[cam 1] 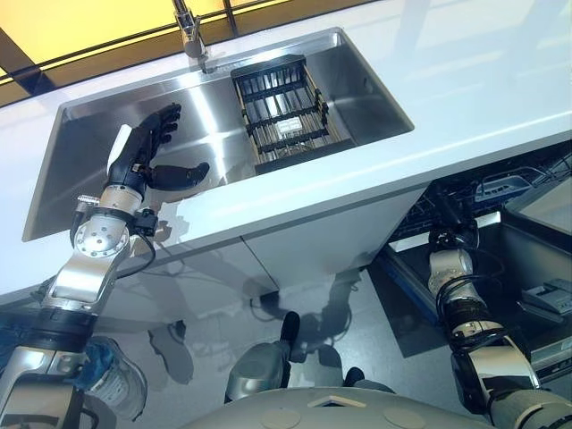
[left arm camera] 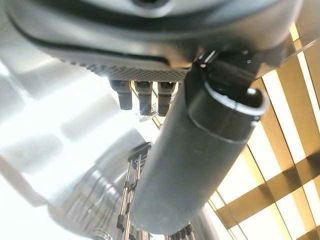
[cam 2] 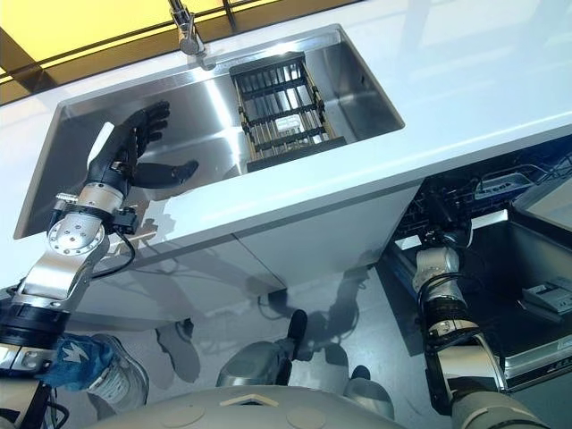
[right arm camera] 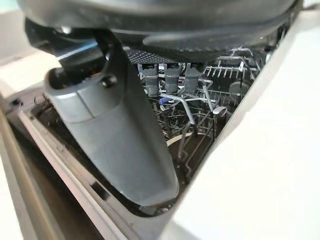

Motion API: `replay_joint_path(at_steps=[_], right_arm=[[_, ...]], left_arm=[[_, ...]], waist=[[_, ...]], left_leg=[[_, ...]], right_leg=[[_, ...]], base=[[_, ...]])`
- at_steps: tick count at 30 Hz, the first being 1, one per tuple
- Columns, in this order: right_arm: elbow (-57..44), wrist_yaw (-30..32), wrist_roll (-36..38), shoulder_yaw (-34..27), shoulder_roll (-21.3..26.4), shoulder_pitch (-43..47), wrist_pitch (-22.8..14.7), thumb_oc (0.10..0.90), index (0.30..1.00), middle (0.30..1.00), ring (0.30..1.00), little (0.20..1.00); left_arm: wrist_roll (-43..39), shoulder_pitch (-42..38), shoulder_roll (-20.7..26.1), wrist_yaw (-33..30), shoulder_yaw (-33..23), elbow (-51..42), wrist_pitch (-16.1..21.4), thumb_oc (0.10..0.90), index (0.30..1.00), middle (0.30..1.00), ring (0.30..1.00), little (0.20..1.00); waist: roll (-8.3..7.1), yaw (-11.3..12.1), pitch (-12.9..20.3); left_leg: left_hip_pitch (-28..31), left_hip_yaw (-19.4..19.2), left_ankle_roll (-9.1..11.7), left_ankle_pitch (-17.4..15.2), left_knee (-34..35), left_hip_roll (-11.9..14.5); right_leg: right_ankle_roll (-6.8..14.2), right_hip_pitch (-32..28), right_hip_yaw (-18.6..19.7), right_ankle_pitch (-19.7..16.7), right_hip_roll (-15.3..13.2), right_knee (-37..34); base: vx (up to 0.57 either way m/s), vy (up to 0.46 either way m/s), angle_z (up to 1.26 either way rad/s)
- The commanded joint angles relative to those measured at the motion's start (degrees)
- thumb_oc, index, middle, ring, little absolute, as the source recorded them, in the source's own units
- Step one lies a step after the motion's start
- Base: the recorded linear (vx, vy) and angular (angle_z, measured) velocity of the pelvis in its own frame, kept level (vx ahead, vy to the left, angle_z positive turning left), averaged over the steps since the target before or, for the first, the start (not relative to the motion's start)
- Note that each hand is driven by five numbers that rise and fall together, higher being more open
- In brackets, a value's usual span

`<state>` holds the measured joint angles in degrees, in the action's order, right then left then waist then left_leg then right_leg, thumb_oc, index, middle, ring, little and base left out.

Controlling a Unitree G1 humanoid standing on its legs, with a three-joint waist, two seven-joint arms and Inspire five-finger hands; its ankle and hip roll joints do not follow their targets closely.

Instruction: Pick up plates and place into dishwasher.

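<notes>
Over the stainless steel sink (cam 1: 80, 170), the left hand (cam 1: 147, 147) hovers with fingers spread, empty. No plates stand in the dark slotted rack (cam 1: 286, 112). They would likely be stiff, slippery and breakable: grasp by the rim. By the dishwasher's wire rack (right arm camera: 220, 100), the right hand (right arm camera: 125, 145) is relaxed.

Bright daylight glares off the brushed steel sink basin (cam 1: 206, 107) and glossy white worktop (cam 1: 483, 71). The open dishwasher cavity (cam 2: 500, 232) sits dim. Soft shadows pool on the grey floor (cam 1: 214, 331).
</notes>
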<state>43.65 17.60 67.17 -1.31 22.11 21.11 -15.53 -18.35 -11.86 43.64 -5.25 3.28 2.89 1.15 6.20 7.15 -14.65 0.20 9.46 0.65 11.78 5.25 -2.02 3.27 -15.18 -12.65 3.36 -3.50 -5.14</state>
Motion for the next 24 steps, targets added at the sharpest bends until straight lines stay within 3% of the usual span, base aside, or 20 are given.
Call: replay_joint_path(at_steps=[1,18,24], right_arm=[[-12.2,-4.9,-5.2,0.9,3.1,2.0,-3.5,0.8,0.9,0.9,0.9,0.9],[-15.0,-1.0,-10.0,-3.1,3.5,-5.3,-2.5,0.8,0.9,0.9,0.9,0.9],[-16.1,4.5,-19.8,-3.8,5.7,-6.4,-2.3,0.8,0.9,0.9,0.9,0.9]], left_arm=[[0.4,-2.9,2.4,-1.0,-4.4,-3.9,4.7,0.8,0.9,0.9,0.9,0.9],[1.5,-2.2,1.5,0.9,-6.5,-4.1,5.1,0.8,0.9,0.9,0.9,0.9],[0.5,-1.5,2.7,1.5,-7.9,-4.2,5.5,0.8,0.9,0.9,0.9,0.9]], waist=[[-2.79,-1.0,7.1],[-4.7,-3.6,8.3],[-5.24,-4.1,8.4]], left_leg=[[8.0,-5.6,-1.9,-10.3,-0.2,-2.2],[9.4,-8.9,-2.1,-11.9,-0.2,-1.7],[9.9,-10.1,-2.1,-12.1,-0.2,-1.2]], right_leg=[[0.3,5.8,4.0,-6.0,-1.7,1.0],[1.5,5.4,6.6,-6.5,-1.2,0.1],[1.6,5.3,7.0,-6.6,-1.0,0.1]], base=[[-0.01,-0.006,-0.08],[-0.02,-0.018,-0.14],[-0.03,-0.031,-0.06]])
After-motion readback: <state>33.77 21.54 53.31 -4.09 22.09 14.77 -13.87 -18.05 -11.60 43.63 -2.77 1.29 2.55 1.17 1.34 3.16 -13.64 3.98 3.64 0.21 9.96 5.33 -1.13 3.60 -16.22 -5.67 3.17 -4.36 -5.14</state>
